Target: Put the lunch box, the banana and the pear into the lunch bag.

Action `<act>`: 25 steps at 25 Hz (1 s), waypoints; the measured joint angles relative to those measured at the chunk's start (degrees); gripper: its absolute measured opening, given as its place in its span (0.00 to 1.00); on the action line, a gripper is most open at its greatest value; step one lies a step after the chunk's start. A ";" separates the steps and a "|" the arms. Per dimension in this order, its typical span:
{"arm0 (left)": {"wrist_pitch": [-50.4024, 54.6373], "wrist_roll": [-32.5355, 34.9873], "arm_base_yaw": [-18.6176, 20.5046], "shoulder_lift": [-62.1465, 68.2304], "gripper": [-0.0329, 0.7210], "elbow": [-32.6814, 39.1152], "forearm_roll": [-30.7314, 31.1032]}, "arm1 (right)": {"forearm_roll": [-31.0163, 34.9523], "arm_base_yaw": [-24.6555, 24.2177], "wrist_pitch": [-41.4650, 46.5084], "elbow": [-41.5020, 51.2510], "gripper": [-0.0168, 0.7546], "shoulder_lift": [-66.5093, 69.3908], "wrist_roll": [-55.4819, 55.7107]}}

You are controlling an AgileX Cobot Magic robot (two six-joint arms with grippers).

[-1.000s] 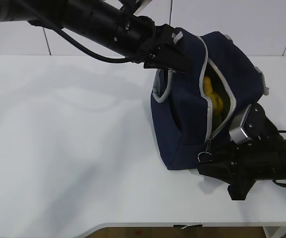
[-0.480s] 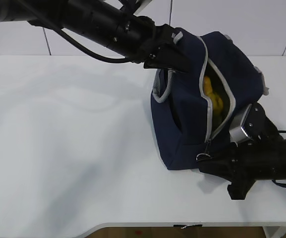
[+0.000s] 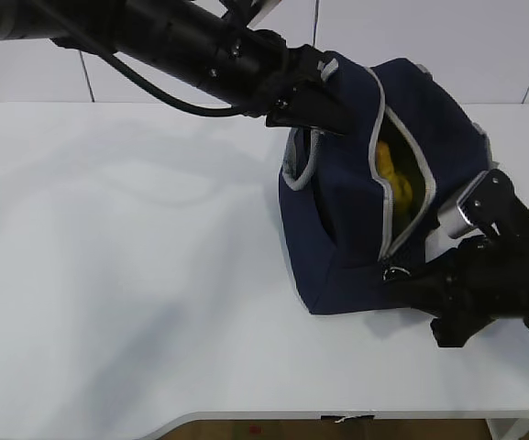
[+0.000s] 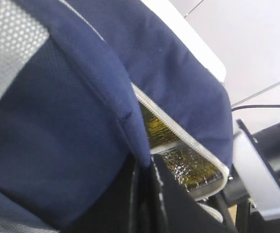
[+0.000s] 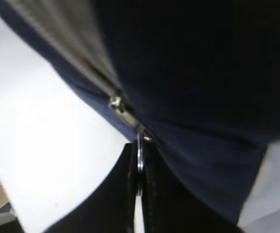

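The navy lunch bag (image 3: 356, 211) stands upright on the white table, its grey zipper partly open. Something yellow (image 3: 394, 176) shows through the opening; I cannot tell whether it is the banana or the pear. The lunch box is hidden. My left gripper (image 3: 324, 110) is shut on the bag's top edge (image 4: 130, 126) by the opening. My right gripper (image 3: 402, 275) is shut on the zipper's ring pull (image 5: 140, 153) at the bag's lower right. Silvery lining (image 4: 188, 162) shows inside the opening.
The white table (image 3: 126, 266) spreads left of the bag. Its front edge (image 3: 246, 417) is near. A tiled wall (image 3: 429, 46) stands behind.
My right gripper has moved right and slightly up with the ring pull. The left arm and the bag have stayed put.
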 joint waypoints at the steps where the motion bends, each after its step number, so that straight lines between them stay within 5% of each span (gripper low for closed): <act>1: 0.00 0.00 0.00 0.00 0.05 0.00 0.00 | -2.12 0.00 -0.10 0.00 0.03 -0.46 1.62; 7: -0.32 0.00 0.00 0.00 0.05 0.00 0.00 | -13.84 0.00 -0.14 0.00 0.03 -3.47 14.75; 18: -0.32 0.00 0.00 0.00 0.05 0.00 0.00 | -22.30 0.00 0.21 -2.96 0.03 -8.79 25.63; 25: -0.32 0.00 0.00 0.00 0.05 0.00 0.00 | -35.28 0.00 3.92 -8.91 0.03 -10.88 44.80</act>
